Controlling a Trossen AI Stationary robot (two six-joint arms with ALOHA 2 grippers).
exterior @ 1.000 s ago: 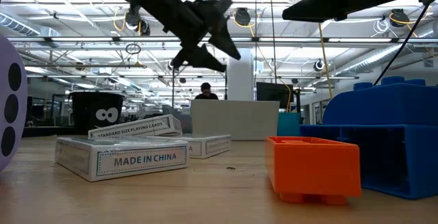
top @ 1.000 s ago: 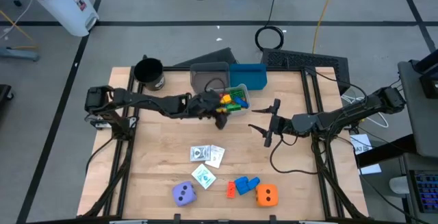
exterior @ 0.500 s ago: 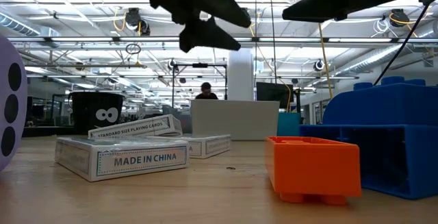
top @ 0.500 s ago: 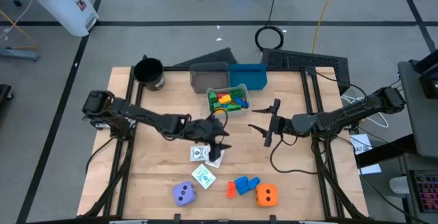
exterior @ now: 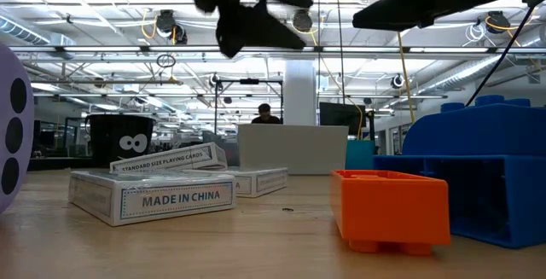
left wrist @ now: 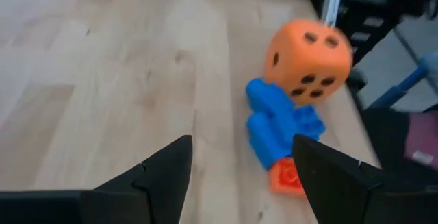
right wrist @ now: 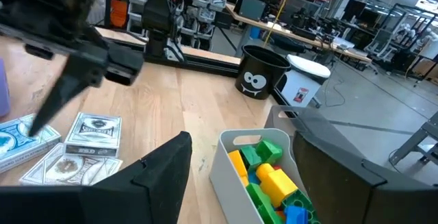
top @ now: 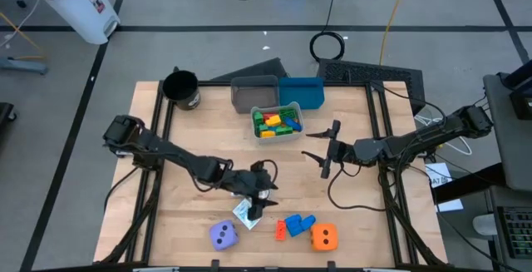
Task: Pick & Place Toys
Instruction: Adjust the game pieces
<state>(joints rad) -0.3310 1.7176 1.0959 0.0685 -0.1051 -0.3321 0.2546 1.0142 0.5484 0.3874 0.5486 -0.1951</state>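
My left gripper [top: 264,200] hangs open over the near middle of the table, above the white green-printed cards [top: 244,212], which its arm partly hides. Its wrist view looks past the open fingers [left wrist: 239,176] at a blue block [left wrist: 279,125], an orange block [left wrist: 286,176] and the orange die [left wrist: 308,55] on the wood. The purple die [top: 224,235] stands near the front edge. My right gripper [top: 327,150] waits open and level at the right middle, holding nothing [right wrist: 239,176].
A pale bin [top: 293,132] filled with coloured blocks stands at the far middle. Behind it are a grey bin [top: 253,94] and a blue bin [top: 301,92]. A black cup [top: 181,89] sits at the far left corner. Bare wood lies on the left and right.
My left gripper has swung from over the pale bin of blocks toward the table's near edge and now hangs over the cards. It has rolled somewhat on the way and stayed open. The toys on the table have not moved.
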